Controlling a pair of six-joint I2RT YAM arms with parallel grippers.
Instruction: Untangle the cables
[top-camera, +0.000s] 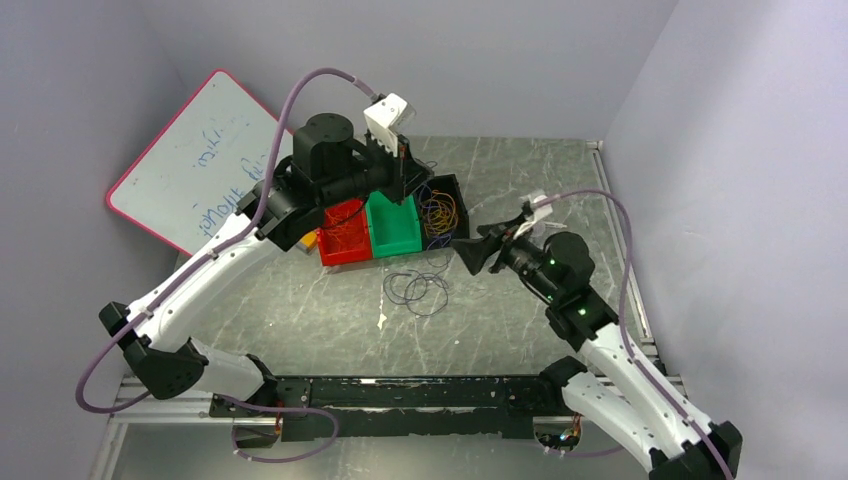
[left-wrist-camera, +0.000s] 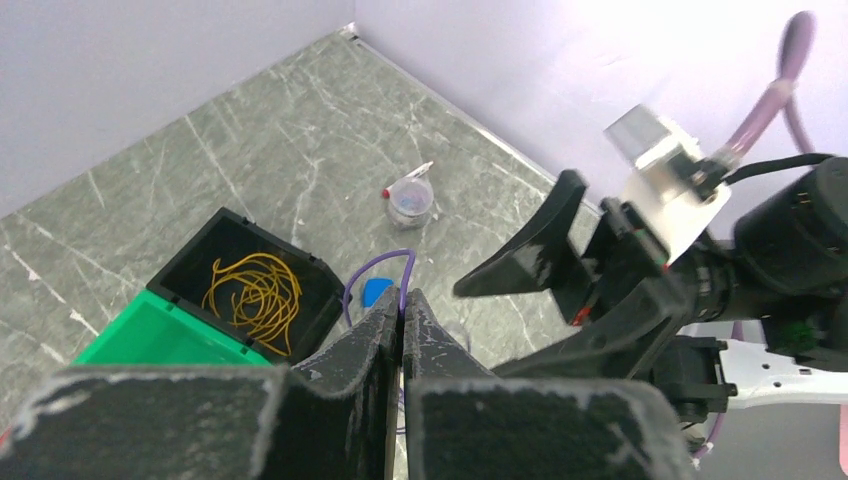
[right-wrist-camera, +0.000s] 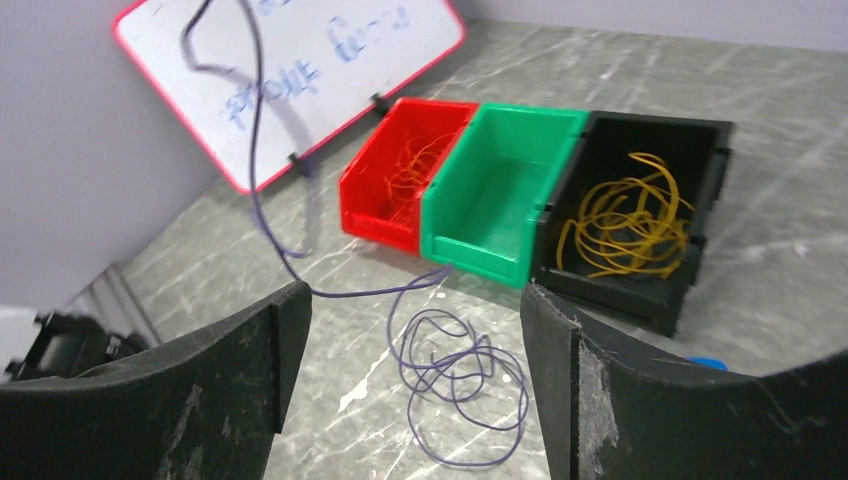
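Cable (right-wrist-camera: 452, 372) looks light, limp, springy: left claw (left-wrist-camera: 402, 312) pinches its strand aloft, right claw (right-wrist-camera: 413, 295) gapes empty; grip the coil at green bin's (right-wrist-camera: 500, 190) six o'clock.

left arm (top-camera: 220, 260) raised, reaching far forward | left gripper (left-wrist-camera: 402, 300) nearly horizontal, jaws pinched on cable (left-wrist-camera: 390, 255) | right arm (top-camera: 610, 350) low, extended inward | right gripper (right-wrist-camera: 415, 300) horizontal, jaws spread wide
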